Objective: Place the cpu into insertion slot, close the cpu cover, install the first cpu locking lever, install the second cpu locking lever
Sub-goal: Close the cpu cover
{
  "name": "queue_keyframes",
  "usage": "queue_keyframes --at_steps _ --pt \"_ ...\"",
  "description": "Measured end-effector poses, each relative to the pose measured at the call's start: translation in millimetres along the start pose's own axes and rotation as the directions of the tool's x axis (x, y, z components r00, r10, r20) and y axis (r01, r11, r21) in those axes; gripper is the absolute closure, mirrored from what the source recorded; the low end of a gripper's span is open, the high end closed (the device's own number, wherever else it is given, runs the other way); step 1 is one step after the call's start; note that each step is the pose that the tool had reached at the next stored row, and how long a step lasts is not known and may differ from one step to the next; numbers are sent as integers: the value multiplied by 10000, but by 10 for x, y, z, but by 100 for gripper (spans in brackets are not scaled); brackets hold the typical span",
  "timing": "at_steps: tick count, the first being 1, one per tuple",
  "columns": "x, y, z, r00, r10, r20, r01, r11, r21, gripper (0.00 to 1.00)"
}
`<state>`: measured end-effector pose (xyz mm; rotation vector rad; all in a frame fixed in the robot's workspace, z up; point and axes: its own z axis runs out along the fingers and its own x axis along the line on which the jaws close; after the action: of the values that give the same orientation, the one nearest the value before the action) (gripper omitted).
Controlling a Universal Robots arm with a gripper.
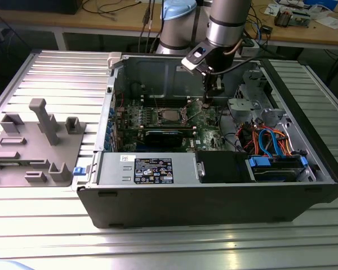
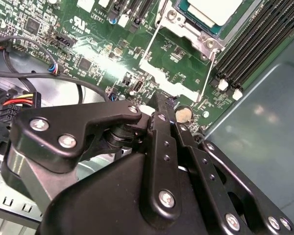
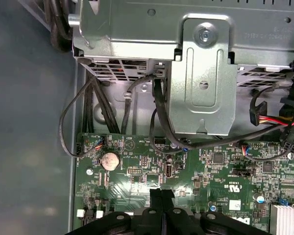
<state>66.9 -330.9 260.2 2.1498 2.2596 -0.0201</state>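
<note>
One arm (image 1: 228, 22) reached into one open case (image 1: 214, 197), and its gripper (image 1: 207, 103) hung over the board, near the slot on the exterior view's right. In both wrist views the two fingers (image 3: 157, 196) were pressed together and gripped nothing. One cpu (image 1: 170, 115) sat in the slot (image 2: 193, 30).

The second wrist view showed the cover (image 2: 149, 66) swung open beside the slot and two thin levers (image 2: 211, 73) unlatched. The first wrist view showed a metal cage (image 3: 203, 88) and cables instead. One coin cell (image 3: 110, 160) appeared in both. One grey fixture (image 1: 39, 140) lay outside the case.
</note>
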Motion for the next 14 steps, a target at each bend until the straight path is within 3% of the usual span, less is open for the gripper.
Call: queue_keyframes --at_steps 8,14 --pt "0 29 84 10000 -4 1 4 10000 13 89" --pt "2 5 87 10000 -13 -25 13 10000 40 89"
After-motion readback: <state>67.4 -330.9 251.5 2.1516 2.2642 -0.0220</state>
